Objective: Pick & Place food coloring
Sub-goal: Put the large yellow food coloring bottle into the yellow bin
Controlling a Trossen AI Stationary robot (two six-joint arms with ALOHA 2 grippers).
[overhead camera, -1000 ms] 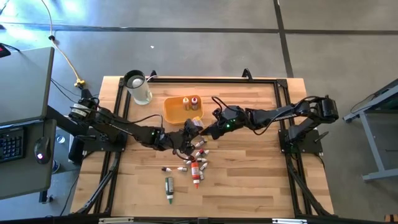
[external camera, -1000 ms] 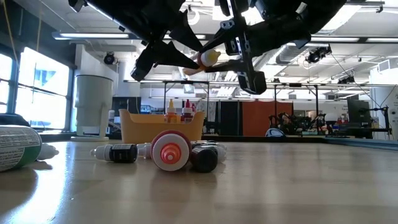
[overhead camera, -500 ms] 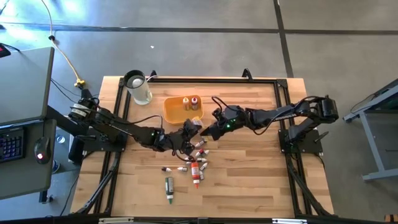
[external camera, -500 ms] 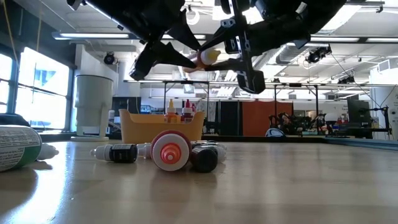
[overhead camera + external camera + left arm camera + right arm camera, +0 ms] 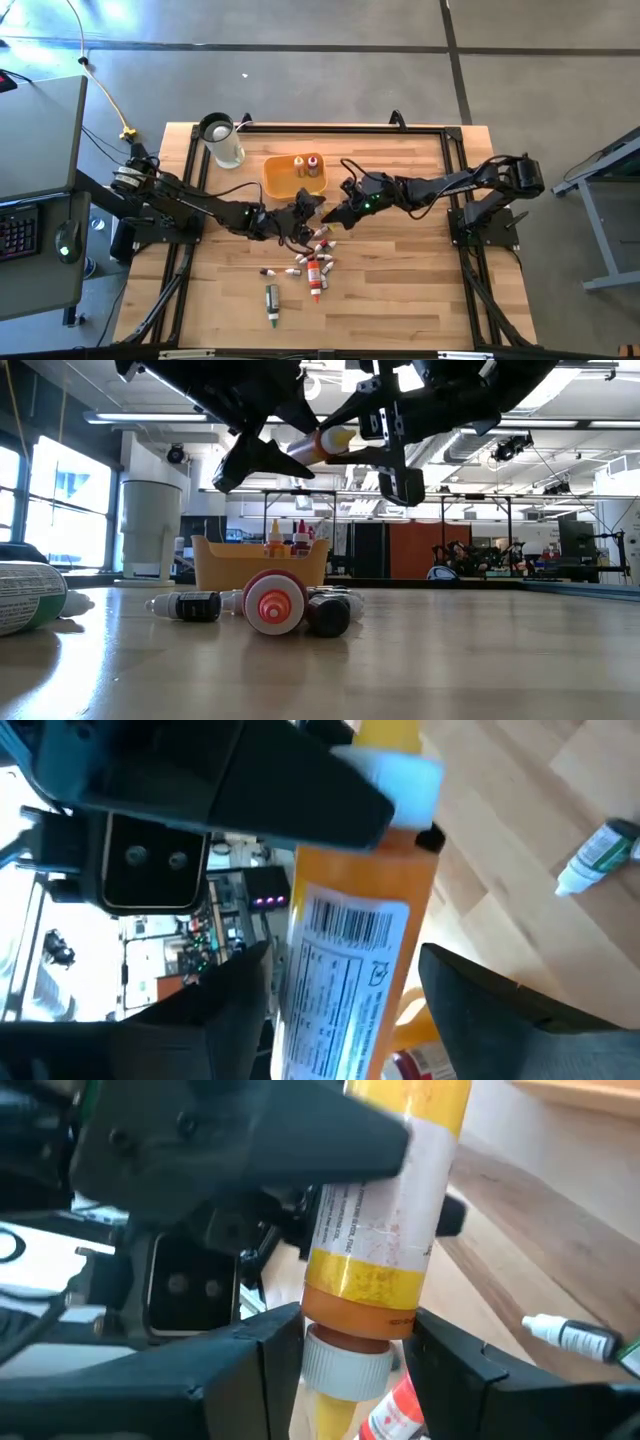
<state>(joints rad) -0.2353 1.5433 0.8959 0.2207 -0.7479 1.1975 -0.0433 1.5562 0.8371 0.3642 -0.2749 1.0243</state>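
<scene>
Above the surface (image 5: 400, 270), high view: both arms meet beside the yellow-orange tray (image 5: 283, 177). Low view: an orange food coloring bottle (image 5: 322, 442) hangs aloft. Wrist views: right end effector (image 5: 350, 1355) pinches its cap end; left end effector (image 5: 345, 990) is spread. Left should stay and close on the bottle.

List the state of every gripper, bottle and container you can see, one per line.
left gripper: open, fingers either side of the orange bottle, not clamping it.
right gripper: shut on the orange bottle.
orange bottle: held in the air, tilted, above the pile.
pile of food coloring: lying on the table.
yellow tray: holds two upright bottles.
green tube: lying flat, apart from the pile.
white jug: upright.
</scene>
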